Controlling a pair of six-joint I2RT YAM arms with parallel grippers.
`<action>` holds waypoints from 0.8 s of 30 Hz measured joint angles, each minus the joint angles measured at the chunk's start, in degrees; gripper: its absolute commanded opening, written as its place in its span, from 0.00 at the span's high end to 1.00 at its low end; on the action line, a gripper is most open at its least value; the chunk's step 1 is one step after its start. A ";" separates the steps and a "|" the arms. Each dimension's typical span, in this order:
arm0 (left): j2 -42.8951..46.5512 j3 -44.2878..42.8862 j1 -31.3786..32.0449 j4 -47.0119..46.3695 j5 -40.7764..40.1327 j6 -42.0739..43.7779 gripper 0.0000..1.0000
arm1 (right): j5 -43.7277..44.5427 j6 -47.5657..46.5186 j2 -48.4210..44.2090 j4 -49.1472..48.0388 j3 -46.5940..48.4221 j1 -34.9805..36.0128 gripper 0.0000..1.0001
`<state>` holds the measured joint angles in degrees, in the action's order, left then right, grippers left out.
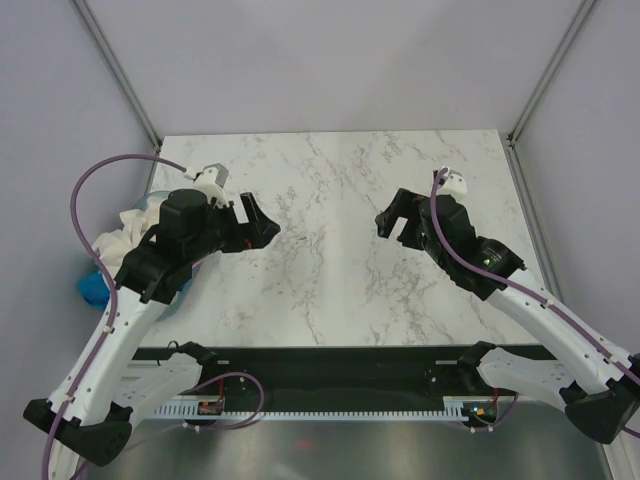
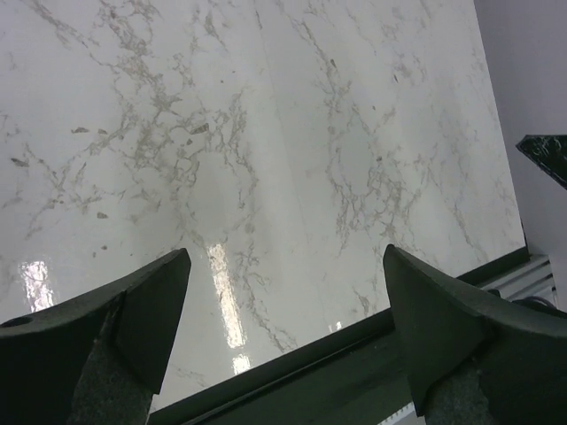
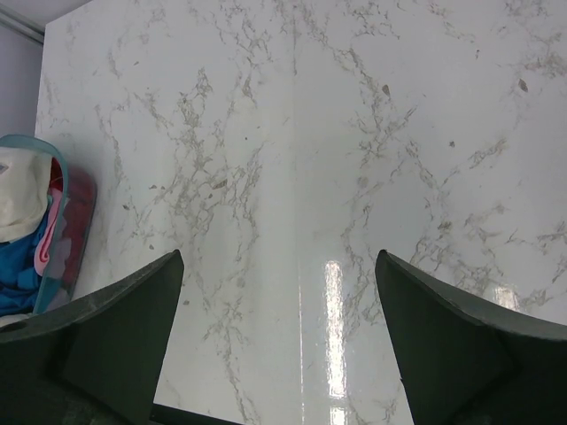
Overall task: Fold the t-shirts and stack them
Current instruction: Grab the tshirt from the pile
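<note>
Both arms hovered over the table point(image 1: 330, 180) and neither held anything.

Left gripper point(image 1: 258, 222): jaws wide apart and empty. In the left wrist view point(image 2: 283, 266) only bare marble showed between the fingers point(image 2: 146, 310), with the table's near edge just below them. A dark tip of the right gripper poked in at that view's right edge.

Right gripper point(image 1: 392, 215): jaws also spread wide and empty. In the right wrist view point(image 3: 279, 266) there was bare marble between the fingers point(image 3: 443, 336).

The two grippers faced each other across the middle of the table, well apart, and both were clear of the surface as far as I could tell.

The shirts point(image 1: 120, 235) sat unfolded, bunched in the basket point(image 3: 84, 230) at the table's left edge, and none lay on the table. From above, the left arm covered most of the basket.
- cream shirt point(image 1: 128, 222): on top of the pile, crumpled, spilling over the rim; also visible in the right wrist view point(image 3: 19, 204)
- blue shirt point(image 1: 92, 287): hung out on the near-left side, below the cream one; also in the right wrist view point(image 3: 18, 279)
- pink shirt point(image 3: 49, 243): a strip between the blue one and the basket wall

The basket wall looked reddish on the table side. I could not tell what was behind it.

Neither gripper touched the shirts. The left one was nearer the basket and the right one was far from it.
</note>
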<state>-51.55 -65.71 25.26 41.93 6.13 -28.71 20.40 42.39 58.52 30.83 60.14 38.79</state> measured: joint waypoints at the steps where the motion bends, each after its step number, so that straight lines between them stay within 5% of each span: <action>1: -0.02 0.00 0.00 0.04 -0.96 -0.39 0.03 | 0.02 0.02 -0.02 -0.02 0.00 0.00 0.02; 8: -4.66 -0.63 -1.11 0.44 -18.97 -1.88 0.07 | -2.51 -1.09 -0.90 -2.51 -1.40 0.00 0.02; 14: -18.82 -6.45 -13.11 1.44 -33.55 -1.95 0.13 | -8.83 -3.91 -1.81 -6.54 -5.18 0.00 0.02; 24: -33.90 -12.70 -27.08 1.11 -41.16 -2.69 0.11 | -14.93 -6.47 -2.95 -9.16 -6.56 0.00 0.02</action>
<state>-85.45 -78.41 -1.83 43.05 -35.03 -31.40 5.48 35.92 55.57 21.67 53.58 38.79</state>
